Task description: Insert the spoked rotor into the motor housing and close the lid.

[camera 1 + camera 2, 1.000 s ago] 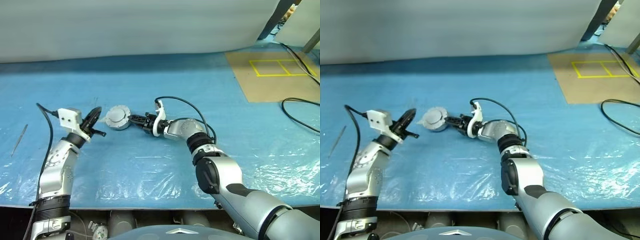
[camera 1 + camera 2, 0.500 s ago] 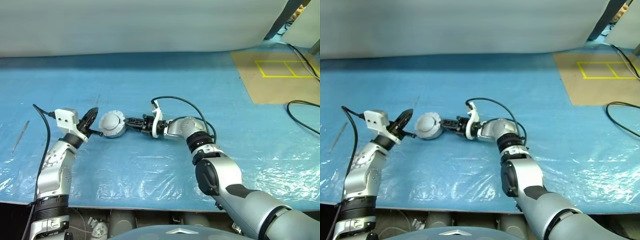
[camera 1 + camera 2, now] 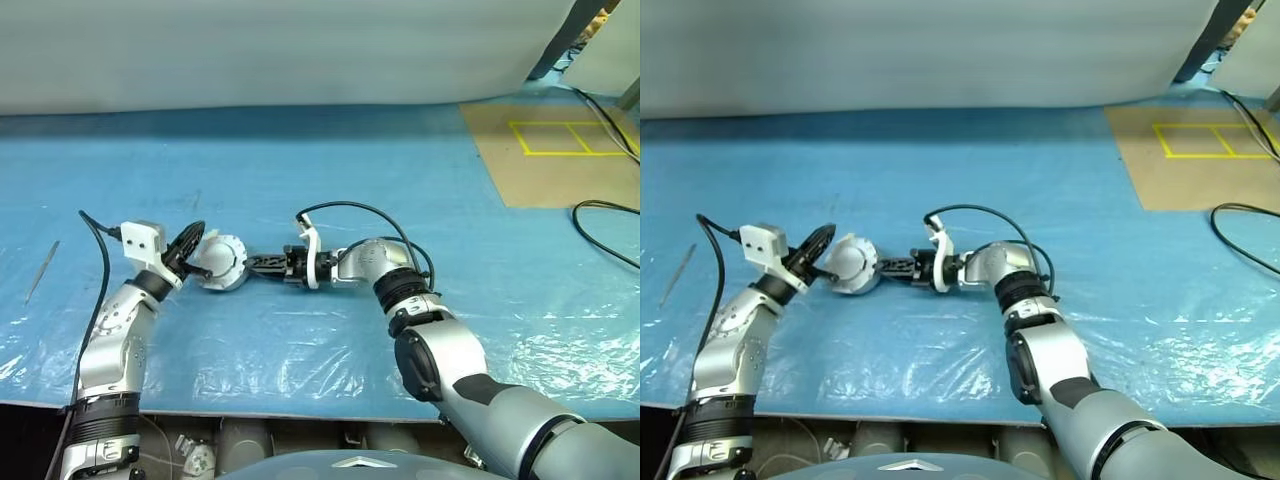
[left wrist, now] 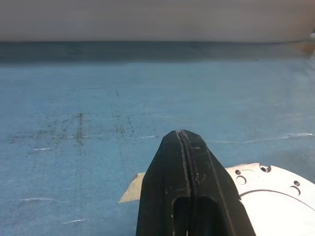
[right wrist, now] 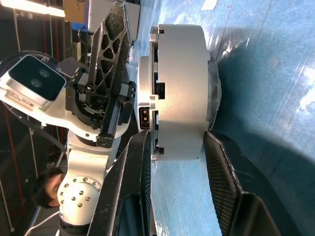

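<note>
Motor housing (image 3: 222, 262): rigid, heavy, slick metal. Your right end effector (image 3: 252, 265) clamps its rim; left end effector (image 3: 192, 252) clenched, empty.

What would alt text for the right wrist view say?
The right gripper clamps the round silver motor housing between its two black fingers, face up above the blue plastic-covered table. The shut left gripper hovers beside it.

1. Both arms are silver-grey metal shells with ribbed black joint collars.
2. The left end effector (image 3: 190, 250) has two black plastic fingers beside a white boxy wrist camera.
3. The right end effector (image 3: 262, 264) has perforated black fingers, a white bracket and a looping black cable behind it.
</note>
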Robot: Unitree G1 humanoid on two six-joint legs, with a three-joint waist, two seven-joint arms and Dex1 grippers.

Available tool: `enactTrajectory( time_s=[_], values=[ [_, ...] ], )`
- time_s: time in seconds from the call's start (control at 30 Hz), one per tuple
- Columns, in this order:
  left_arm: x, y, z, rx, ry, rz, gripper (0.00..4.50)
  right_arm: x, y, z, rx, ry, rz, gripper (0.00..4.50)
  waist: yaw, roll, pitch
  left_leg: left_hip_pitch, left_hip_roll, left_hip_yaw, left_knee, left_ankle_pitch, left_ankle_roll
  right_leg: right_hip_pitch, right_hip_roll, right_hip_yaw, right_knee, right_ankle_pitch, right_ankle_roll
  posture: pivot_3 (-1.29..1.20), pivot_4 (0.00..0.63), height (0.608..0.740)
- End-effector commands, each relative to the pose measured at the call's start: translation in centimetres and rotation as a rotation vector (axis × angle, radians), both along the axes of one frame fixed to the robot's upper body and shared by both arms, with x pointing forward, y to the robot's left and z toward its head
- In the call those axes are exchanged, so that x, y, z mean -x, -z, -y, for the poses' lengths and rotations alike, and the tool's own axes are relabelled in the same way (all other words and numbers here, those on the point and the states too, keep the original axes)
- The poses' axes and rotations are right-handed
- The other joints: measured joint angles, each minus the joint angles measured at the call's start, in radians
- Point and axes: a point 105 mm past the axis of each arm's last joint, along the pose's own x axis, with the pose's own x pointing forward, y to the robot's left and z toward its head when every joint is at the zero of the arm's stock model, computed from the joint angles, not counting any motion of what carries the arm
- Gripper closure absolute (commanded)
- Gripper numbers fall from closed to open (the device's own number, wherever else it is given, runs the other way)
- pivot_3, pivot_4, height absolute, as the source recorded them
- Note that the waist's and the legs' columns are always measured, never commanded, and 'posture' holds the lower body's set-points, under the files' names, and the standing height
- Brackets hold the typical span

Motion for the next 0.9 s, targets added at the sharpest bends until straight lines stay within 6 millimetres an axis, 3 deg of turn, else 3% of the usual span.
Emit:
enactTrajectory(
  time_s=[0.03, 0.23, 0.43, 0.57, 0.9],
  values=[
    [0.9, -0.8, 1.7, 0.008, 0.113, 0.025, 4.50, -0.5, -0.4, -0.1, 0.002, 0.022, 0.040, 3.31, 0.000, 0.000, 0.000, 0.000, 0.000, 0.000, 0.001, 0.000, 0.000, 0.000, 0.000, 0.000, 0.001, 0.000, 0.000, 0.00, 0.150, 0.740],
    [2.1, -0.7, 2.4, -0.019, 0.195, 0.012, 4.50, -0.9, 0.2, -0.1, 0.033, 0.058, 0.040, 3.31, -0.001, 0.000, 0.000, 0.002, 0.001, 0.000, 0.005, 0.000, 0.000, 0.000, 0.000, 0.000, 0.007, -0.001, -0.001, 0.00, 0.150, 0.740],
    [2.2, 2.3, 1.2, -0.217, 0.155, -0.099, 4.50, -1.1, 0.3, -0.2, 0.040, 0.068, 0.041, 3.31, -0.001, 0.001, 0.000, 0.007, 0.001, 0.000, 0.007, 0.000, 0.000, 0.003, 0.000, 0.002, 0.010, -0.003, -0.006, 0.00, 0.150, 0.740],
    [2.4, 3.6, 1.9, -0.259, 0.179, -0.127, 4.50, -1.3, 0.5, -0.1, 0.053, 0.081, 0.041, 3.31, -0.001, 0.002, 0.000, 0.010, -0.001, 0.000, 0.008, 0.000, 0.000, 0.005, -0.001, 0.003, 0.010, -0.003, -0.006, 0.00, 0.150, 0.740],
    [2.3, 3.5, 3.1, -0.241, 0.204, -0.103, 4.50, -1.4, 1.1, 0.2, 0.096, 0.091, 0.028, 0.02, 0.000, 0.003, 0.000, 0.011, -0.001, 0.000, 0.008, 0.000, 0.000, 0.007, -0.001, 0.003, 0.010, -0.003, -0.006, 0.00, 0.150, 0.740]
  ],
)
